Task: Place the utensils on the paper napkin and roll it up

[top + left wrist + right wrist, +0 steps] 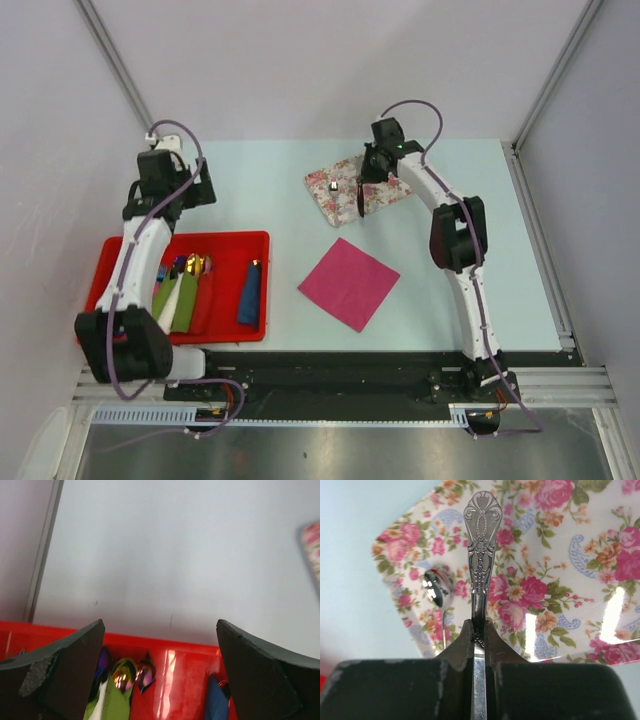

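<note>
Right gripper (479,630) clenched on ornate silvery metal utensil handle (481,545) over floral glossy mat (560,580) (left gripper (160,625) gapes). We fear the utensil pivots in this thin pinch before reaching magenta square paper napkin (349,283) on the counter (250,190).

Left arm (135,255) folded along the frame's left side, left gripper (160,623) at upper left with jaws spread wide; right arm (457,235) stretched from lower right toward upper centre, right gripper (479,628) with jaws pinched tight on a utensil (481,540) handle.
</note>
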Available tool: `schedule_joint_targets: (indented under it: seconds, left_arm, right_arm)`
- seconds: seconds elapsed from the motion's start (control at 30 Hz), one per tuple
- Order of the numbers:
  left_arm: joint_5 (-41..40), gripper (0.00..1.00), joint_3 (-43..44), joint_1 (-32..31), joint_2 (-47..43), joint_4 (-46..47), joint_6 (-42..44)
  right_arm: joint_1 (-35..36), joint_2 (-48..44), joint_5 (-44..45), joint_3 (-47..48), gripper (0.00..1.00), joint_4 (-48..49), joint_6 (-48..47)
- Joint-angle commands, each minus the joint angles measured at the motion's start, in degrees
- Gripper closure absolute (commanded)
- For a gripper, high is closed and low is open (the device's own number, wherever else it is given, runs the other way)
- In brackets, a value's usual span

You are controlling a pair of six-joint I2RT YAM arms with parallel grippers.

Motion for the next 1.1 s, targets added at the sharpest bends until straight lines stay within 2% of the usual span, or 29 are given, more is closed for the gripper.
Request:
schedule_joint_targets:
  seconds: [0.0,0.07,0.27,0.3,0.4,0.47,0.57,0.67,0.83,0.93,1.07]
  left_arm:
    - [11.6,0.0,-8.1,0.4,-12.2,19.8,3.0]
    - [19.2,0.0,-10.5,0.4,-13.6,22.9,5.7]
    - [39.4,0.0,-10.6,0.4,-13.9,24.5,15.1]
    - [44.5,0.0,-11.5,0.3,-14.1,28.0,16.6]
    - [51.5,0.0,-16.1,-0.2,-15.4,36.4,22.6]
    - [53.4,0.0,-16.5,-2.5,-15.4,34.4,28.9]
    - [53.3,0.0,-15.5,-8.8,-15.6,26.6,50.1]
    - [52.3,0.0,-16.8,-14.1,-15.8,24.4,60.3]
    - [49.4,0.02,-20.2,-22.6,-15.9,23.0,69.8]
    - [47.2,0.02,-22.8,-25.2,-16.3,28.0,69.9]
    - [47.2,0.05,-22.3,-27.6,-14.9,24.5,76.4]
  right_arm:
    - [-1.8,-9.1,-10.0,-4.3,1.0,9.2,-3.3]
    - [-3.2,-11.3,-14.0,-6.8,1.0,11.8,-4.1]
    - [-6.8,-14.3,-27.4,-9.6,1.0,14.3,-5.0]
    - [-6.9,-14.7,-29.2,-10.1,1.0,14.4,-4.8]
    - [-6.8,-17.5,-36.4,-13.4,1.0,14.6,-4.7]
    - [-6.4,-20.3,-41.3,-16.0,1.0,15.0,-4.9]
    - [-4.7,-23.8,-46.2,-20.7,1.0,14.3,-6.4]
    - [-2.7,-26.1,-50.4,-24.9,1.0,12.8,-9.0]
    - [0.8,-29.4,-55.8,-27.6,1.0,8.7,-13.3]
    - [2.6,-29.5,-58.6,-27.0,1.0,4.4,-16.5]
    - [4.6,-29.9,-60.3,-26.7,1.0,-2.0,-21.0]
